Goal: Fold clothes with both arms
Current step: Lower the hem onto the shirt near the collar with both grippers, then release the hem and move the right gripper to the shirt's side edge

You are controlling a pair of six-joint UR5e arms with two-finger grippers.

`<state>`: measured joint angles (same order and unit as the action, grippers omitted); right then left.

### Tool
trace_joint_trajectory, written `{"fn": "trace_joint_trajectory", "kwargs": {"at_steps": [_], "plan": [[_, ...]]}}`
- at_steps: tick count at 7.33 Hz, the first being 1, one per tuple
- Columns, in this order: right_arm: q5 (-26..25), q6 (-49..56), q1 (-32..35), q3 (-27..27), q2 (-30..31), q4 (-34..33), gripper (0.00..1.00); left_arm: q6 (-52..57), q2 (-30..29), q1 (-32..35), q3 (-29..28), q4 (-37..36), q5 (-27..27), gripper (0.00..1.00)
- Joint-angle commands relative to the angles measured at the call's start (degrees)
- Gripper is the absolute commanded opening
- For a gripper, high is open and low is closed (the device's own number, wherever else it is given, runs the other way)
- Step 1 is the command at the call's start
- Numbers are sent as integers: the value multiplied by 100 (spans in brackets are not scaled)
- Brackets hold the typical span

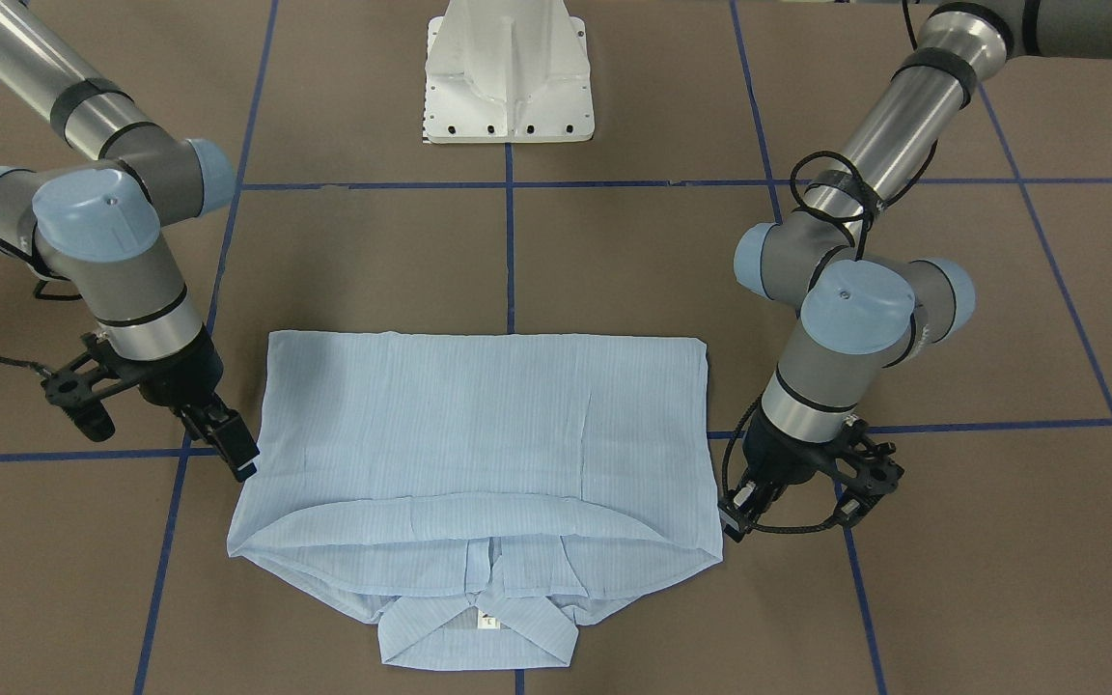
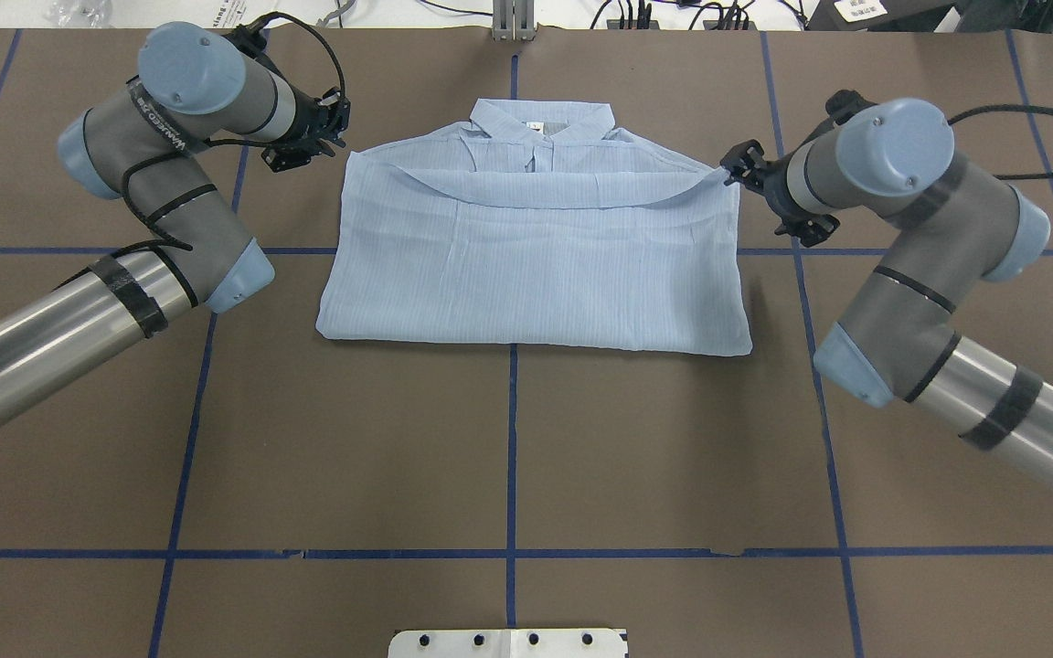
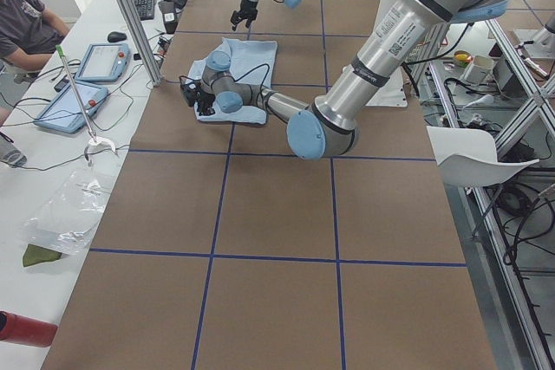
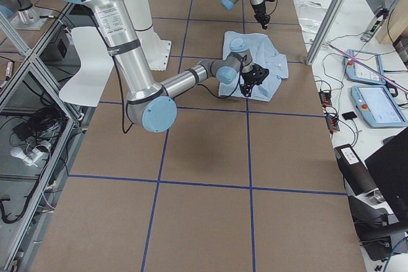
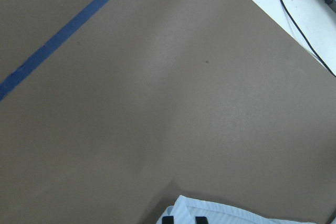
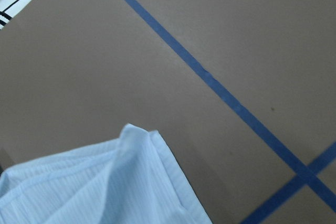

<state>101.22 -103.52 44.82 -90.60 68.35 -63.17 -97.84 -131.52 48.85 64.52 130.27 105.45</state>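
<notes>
The pale-blue striped shirt (image 1: 479, 425) lies flat on the brown table, folded in half. Its hem edge lies across the chest just short of the collar (image 2: 540, 119). My left gripper (image 1: 732, 521) is at the hem corner on its side. In the left wrist view its fingertips (image 5: 168, 220) stand close together on the cloth corner (image 5: 236, 213). My right gripper (image 1: 239, 461) hangs beside the opposite side of the shirt (image 2: 536, 265). The right wrist view shows that corner (image 6: 94, 182) lying loose, with no fingers in frame.
The white pedestal base (image 1: 508, 77) stands on the robot's side of the shirt. Blue tape lines (image 2: 513, 457) cross the table. Beyond the collar side, a white bench holds tablets (image 3: 87, 75) and cables, with a seated operator (image 3: 26, 28).
</notes>
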Motion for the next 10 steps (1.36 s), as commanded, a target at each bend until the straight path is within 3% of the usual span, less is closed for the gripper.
{"fn": "trace_joint_trajectory", "kwargs": {"at_steps": [1,3,5,8,9,10], "plan": [[-93,-676,-542,-553,563,33,100,-7,38,2,69,-2,-7,26],[-102,-861,-894,-985,890,24,100,-16,47,2,87,-10,-7,26],[-208,-977,-1072,-934,882,24,99,-7,135,2,105,-2,-7,26],[-225,-986,-1160,-863,891,24,81,-7,135,2,105,-2,-7,26],[-217,-1021,-1160,-889,891,24,52,-16,135,-7,105,-2,-7,26],[-191,-1100,-1160,-916,900,24,1,-16,135,-7,105,-2,-7,26]]}}
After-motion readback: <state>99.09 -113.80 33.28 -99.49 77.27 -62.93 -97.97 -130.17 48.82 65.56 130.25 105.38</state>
